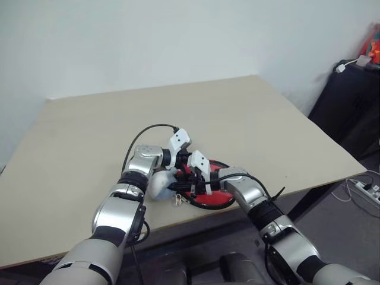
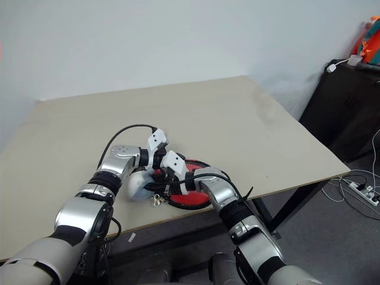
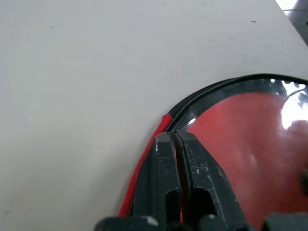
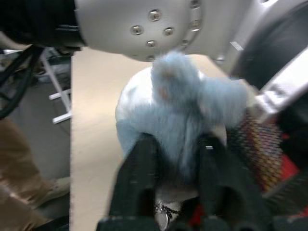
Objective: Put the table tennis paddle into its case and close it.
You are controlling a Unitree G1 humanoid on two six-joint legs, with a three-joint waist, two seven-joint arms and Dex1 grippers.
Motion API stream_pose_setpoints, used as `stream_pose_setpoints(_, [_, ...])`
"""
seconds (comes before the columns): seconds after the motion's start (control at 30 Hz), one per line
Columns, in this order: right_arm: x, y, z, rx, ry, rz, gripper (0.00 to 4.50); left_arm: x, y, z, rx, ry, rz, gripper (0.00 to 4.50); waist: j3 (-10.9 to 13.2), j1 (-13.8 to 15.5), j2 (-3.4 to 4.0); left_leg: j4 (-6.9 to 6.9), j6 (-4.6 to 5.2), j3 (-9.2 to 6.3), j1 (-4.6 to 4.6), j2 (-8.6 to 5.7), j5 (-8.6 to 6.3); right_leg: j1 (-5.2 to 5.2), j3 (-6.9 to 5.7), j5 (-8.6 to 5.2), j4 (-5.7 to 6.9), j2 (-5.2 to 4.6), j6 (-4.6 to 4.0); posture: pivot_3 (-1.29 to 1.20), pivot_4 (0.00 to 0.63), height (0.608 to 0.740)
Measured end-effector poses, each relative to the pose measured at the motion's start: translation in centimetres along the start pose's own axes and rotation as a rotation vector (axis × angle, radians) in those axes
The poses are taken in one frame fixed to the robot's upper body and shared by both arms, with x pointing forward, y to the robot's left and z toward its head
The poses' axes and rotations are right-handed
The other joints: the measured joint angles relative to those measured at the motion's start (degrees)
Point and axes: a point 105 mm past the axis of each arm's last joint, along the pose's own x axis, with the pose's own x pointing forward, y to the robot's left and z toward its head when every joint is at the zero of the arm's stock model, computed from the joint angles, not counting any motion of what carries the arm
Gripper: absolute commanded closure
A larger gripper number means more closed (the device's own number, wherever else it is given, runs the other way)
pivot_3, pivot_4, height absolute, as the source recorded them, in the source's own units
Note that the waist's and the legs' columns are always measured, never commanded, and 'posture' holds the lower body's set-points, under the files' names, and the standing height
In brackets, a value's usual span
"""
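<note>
**Left wrist view: zip rim pinched, closing still in progress**

Your left hand [image 3: 174,144] is clamped shut right on the black zipper rim of the case [image 3: 250,144], next to a thin red strip at the edge. Whether it has the zipper pull itself, you can't tell.

Paddle [image 1: 221,196] looks to be inside already: red face shows through the clear plastic, no handle sticking out that I can see. So insertion reads as done; zipping is what's left. How much of the rim is zipped is hidden by both wrists.

Case lies flat on the table [image 1: 249,119], near the front edge, directly under both hands.

Your right hand [image 4: 179,154] sits at the case's end nearest the left arm, fingers parted around a fuzzy pale-blue charm [image 4: 185,103] with a small metal ring below it. Touching it, but a firm hold isn't clear.
</note>
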Motion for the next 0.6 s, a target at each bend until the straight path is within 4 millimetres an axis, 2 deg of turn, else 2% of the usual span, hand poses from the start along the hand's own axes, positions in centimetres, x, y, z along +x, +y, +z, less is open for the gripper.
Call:
stream_pose_setpoints(0.1, [0.1,0.3,-0.1,0.005,0.005,0.025,1.79,-0.1,0.1,0.0,0.003,0.002,0.005,4.50,0.0,0.0,0.00,0.01,0.00,0.02,-0.06,-0.03,0.00,-0.04,0.04,0.00,-0.01,0.00,0.00,0.00,0.000,0.740])
stream_pose_setpoints(0.33, [0.2,0.3,0.3,-0.015,-0.003,0.015,1.79,-0.6,0.6,0.3,-0.026,-0.037,0.036,4.50,0.0,0.0,0.00,0.01,0.00,0.04,-0.05,-0.04,0.00,-0.04,0.07,0.00,0.00,-0.01,0.00,0.00,0.000,0.740])
stream_pose_setpoints(0.43, [0.0,-0.1,0.1,-0.017,0.008,-0.015,1.79,-2.3,1.6,1.1,-0.067,-0.094,0.067,4.50,0.0,-0.2,0.00,0.01,0.00,0.05,-0.04,0.01,0.00,-0.07,0.07,0.01,0.01,0.02,0.00,0.00,0.000,0.740])
stream_pose_setpoints(0.6, [-1.3,-1.5,-0.4,-0.008,0.024,-0.095,1.79,-7.3,3.3,3.4,-0.084,-0.189,0.086,4.50,0.0,-0.3,0.00,0.01,0.01,0.05,-0.01,0.00,0.00,-0.05,0.09,0.01,0.05,0.02,-0.01,0.00,0.000,0.740])
